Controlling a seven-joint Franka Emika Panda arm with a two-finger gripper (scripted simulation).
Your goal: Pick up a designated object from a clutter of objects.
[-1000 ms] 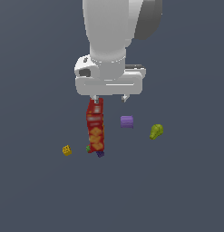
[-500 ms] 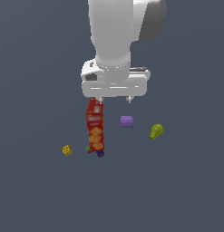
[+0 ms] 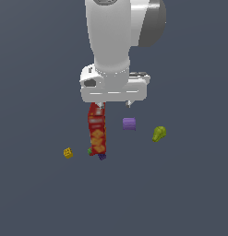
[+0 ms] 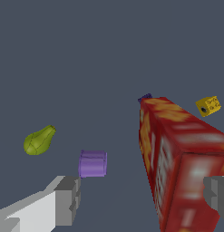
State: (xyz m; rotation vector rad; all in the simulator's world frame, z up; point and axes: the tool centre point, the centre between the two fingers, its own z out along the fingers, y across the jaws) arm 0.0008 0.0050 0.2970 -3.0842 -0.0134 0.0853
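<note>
The designated object, a tiny yellow-orange cube with dark dots (image 3: 68,153) (image 4: 208,105), lies alone toward the exterior view's left of the clutter. My gripper (image 3: 115,105) (image 4: 143,197) hangs open and empty well above the floor, over the far end of the red Cheez-It box (image 3: 97,131) (image 4: 177,154) and far from the cube. One finger (image 4: 65,199) shows near the purple block (image 3: 129,123) (image 4: 92,163). The other finger (image 4: 217,195) shows beside the box.
An olive-green lump (image 3: 159,133) (image 4: 39,140) lies at the exterior view's right. A tiny dark-purple cube (image 3: 102,157) (image 4: 144,97) and a tiny red-green piece (image 3: 90,151) sit at the box's near end. The floor is plain dark grey.
The hand has sunk a little lower and shifted slightly sideways. The jaws stay open and none of the objects has moved.
</note>
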